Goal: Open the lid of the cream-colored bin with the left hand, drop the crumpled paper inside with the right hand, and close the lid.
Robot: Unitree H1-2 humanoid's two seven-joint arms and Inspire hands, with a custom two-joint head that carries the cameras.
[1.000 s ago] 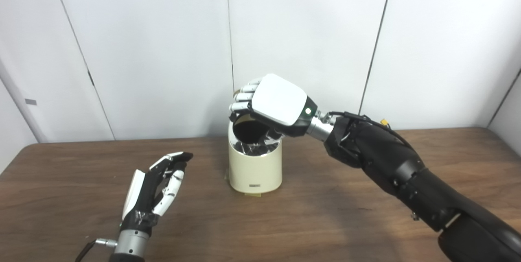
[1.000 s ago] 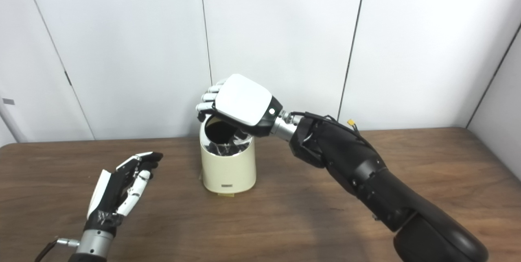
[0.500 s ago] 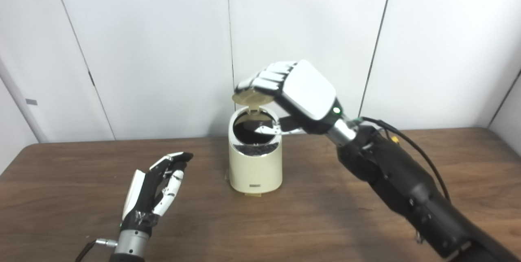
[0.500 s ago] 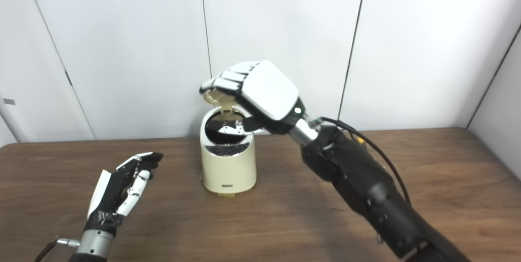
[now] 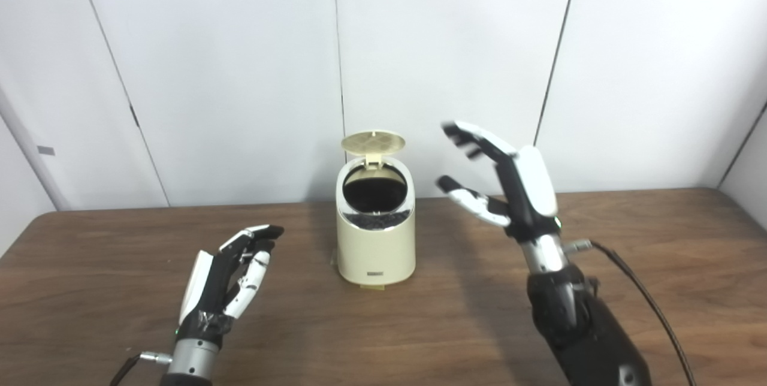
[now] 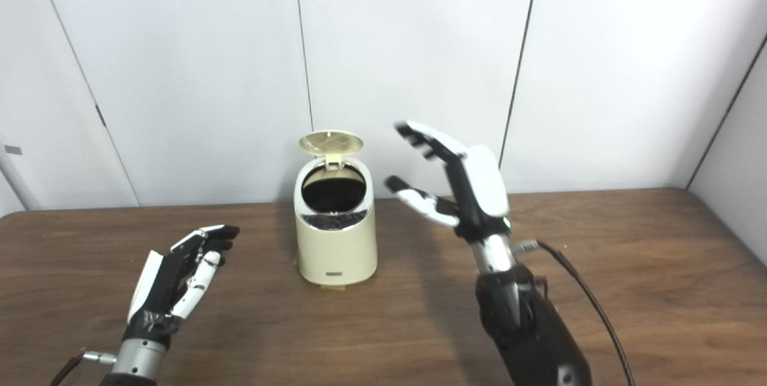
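Standing lid-up, bin (image 5: pixel 376 236) sits btwn, apart from, both robot hands.

The cream-colored bin (image 5: pixel 376 236) stands on the wooden table (image 5: pixel 455 326) with its lid (image 5: pixel 373 142) raised. The right hand (image 5: pixel 506 185) hovers beside it, fingers spread, empty. The left hand (image 5: pixel 225 278) waits apart, loosely open.
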